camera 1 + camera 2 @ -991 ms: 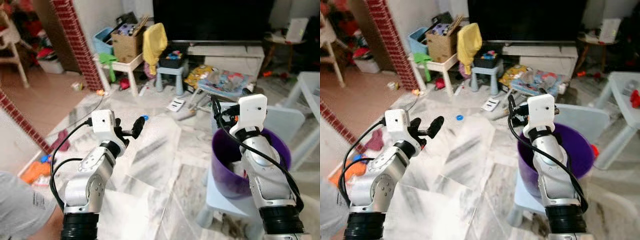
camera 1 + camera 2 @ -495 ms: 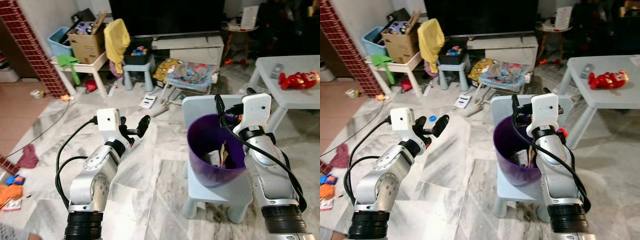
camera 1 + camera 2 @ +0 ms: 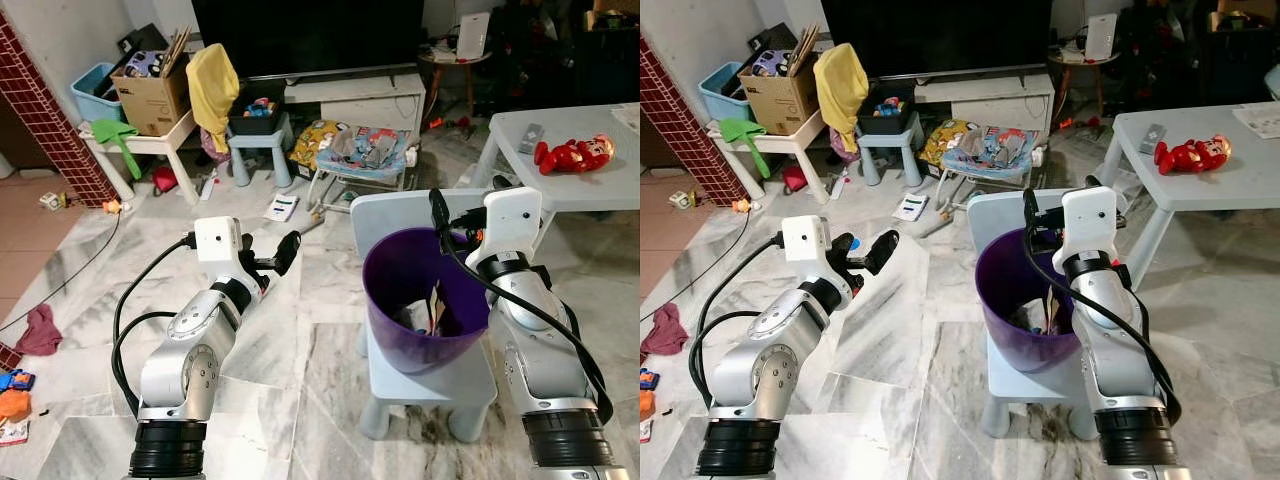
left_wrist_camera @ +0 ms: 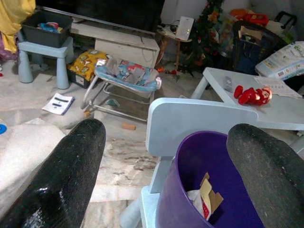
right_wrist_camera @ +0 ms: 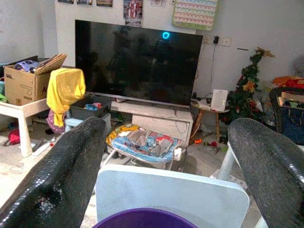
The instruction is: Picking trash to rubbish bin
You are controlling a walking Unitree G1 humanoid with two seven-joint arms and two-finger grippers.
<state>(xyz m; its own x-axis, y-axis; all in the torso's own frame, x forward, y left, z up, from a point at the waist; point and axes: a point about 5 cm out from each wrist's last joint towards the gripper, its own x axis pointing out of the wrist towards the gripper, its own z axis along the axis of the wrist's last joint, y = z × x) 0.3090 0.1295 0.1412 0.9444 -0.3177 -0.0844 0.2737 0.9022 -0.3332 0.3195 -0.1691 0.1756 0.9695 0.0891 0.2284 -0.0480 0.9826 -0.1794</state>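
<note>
Both silver arms are raised in front of the body, forearms reaching forward toward twelve o'clock with black cables looping along them. The left gripper [image 3: 272,262] sits at about ten o'clock, angled toward one o'clock, its two black fingers [image 4: 61,175] spread wide apart with nothing between them. The right gripper [image 5: 171,156] is held at about two o'clock, wrist upright, its fingers likewise parted and empty.

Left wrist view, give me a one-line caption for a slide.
Open left gripper faces a purple bin holding trash, set on a pale blue chair.
</note>
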